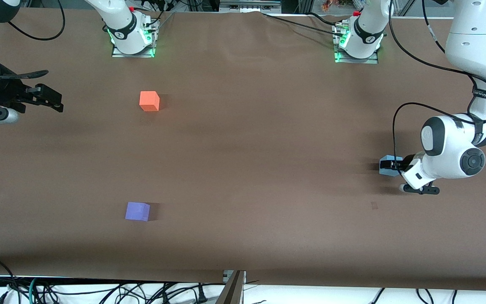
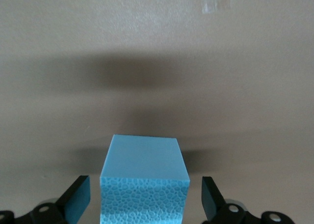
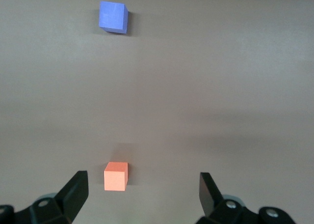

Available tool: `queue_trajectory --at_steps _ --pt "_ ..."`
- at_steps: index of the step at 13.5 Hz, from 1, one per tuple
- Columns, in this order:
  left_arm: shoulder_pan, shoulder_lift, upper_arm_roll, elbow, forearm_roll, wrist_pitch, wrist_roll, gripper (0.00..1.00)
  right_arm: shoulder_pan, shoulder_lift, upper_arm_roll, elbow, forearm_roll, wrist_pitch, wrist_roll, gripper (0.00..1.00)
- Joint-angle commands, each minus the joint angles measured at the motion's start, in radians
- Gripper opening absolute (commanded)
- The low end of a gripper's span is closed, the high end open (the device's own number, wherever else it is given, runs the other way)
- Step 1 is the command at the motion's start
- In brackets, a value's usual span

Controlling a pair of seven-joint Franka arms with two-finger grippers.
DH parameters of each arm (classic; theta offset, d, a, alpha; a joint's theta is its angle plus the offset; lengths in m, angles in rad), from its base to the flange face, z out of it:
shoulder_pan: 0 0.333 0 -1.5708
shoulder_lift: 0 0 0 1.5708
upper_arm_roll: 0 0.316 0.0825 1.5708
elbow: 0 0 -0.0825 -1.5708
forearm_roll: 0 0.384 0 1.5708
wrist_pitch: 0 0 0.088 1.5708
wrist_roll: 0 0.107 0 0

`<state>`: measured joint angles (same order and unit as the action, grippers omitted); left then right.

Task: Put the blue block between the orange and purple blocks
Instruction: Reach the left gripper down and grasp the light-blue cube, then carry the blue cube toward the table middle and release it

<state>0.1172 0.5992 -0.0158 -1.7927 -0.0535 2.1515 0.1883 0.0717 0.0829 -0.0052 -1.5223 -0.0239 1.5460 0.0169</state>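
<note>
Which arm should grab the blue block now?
Left. The left gripper already straddles the blue block, fingers open on either side with gaps showing. The right gripper waits open at the right arm's end of the table, near the orange block and purple block.

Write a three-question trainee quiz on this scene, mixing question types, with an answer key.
1. True or false: the left gripper has its fingers clamped tight on the blue block.
2. Which cube lies nearer the front camera? A) orange block B) purple block
3. Fill in: the right gripper waits, fingers open, at the ____ arm's end of the table.

Key:
1. False. The fingers straddle the block with gaps on both sides.
2. B
3. right
</note>
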Motion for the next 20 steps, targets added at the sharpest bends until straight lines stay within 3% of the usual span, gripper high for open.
queue_trajectory --at_steps 1,2,3,5,8,12,13,14,15,17,18,20 --pt "0.007 -0.016 -0.007 -0.03 -0.042 0.016 0.036 0.63 0.0 0.009 -0.001 0.022 -0.002 -0.006 -0.006 1.0" --pt "-0.002 -0.016 -0.009 -0.03 -0.042 0.011 0.034 0.33 0.0 0.009 -0.001 0.024 -0.002 -0.006 -0.006 1.0" --pt "-0.001 -0.018 -0.01 -0.025 -0.043 0.004 0.024 0.12 0.0 0.009 -0.001 0.024 -0.002 -0.006 -0.006 1.0" --pt "-0.002 -0.024 -0.032 -0.007 -0.09 -0.06 0.007 0.0 0.0 0.009 -0.001 0.024 -0.002 -0.006 -0.008 1.0" --pt "-0.024 -0.027 -0.076 0.062 -0.137 -0.143 -0.097 0.0 -0.003 0.009 -0.001 0.024 -0.002 -0.006 -0.008 1.0" --pt "-0.053 -0.001 -0.243 0.183 -0.149 -0.145 -0.374 0.01 -0.004 0.017 -0.001 0.024 -0.001 -0.003 -0.008 1.0" --pt "-0.104 0.025 -0.265 0.225 -0.164 -0.144 -0.468 0.02 -0.004 0.017 -0.002 0.022 -0.001 0.005 -0.006 1.0" --pt "-0.182 0.054 -0.265 0.271 -0.172 -0.133 -0.569 0.1 -0.003 0.026 -0.002 0.022 -0.002 0.022 -0.006 1.0" --pt "-0.294 0.097 -0.26 0.329 -0.171 -0.112 -0.714 0.13 -0.003 0.032 -0.002 0.022 -0.001 0.026 -0.006 1.0" --pt "-0.489 0.23 -0.222 0.467 -0.163 0.032 -1.034 0.3 -0.001 0.032 -0.001 0.022 -0.001 0.029 -0.005 1.0" --pt "-0.554 0.29 -0.205 0.514 -0.164 0.103 -1.153 0.31 0.0 0.034 -0.001 0.022 -0.005 0.028 -0.005 1.0" --pt "-0.59 0.344 -0.201 0.549 -0.172 0.18 -1.294 0.32 0.0 0.047 -0.001 0.021 -0.004 0.025 -0.005 1.0"
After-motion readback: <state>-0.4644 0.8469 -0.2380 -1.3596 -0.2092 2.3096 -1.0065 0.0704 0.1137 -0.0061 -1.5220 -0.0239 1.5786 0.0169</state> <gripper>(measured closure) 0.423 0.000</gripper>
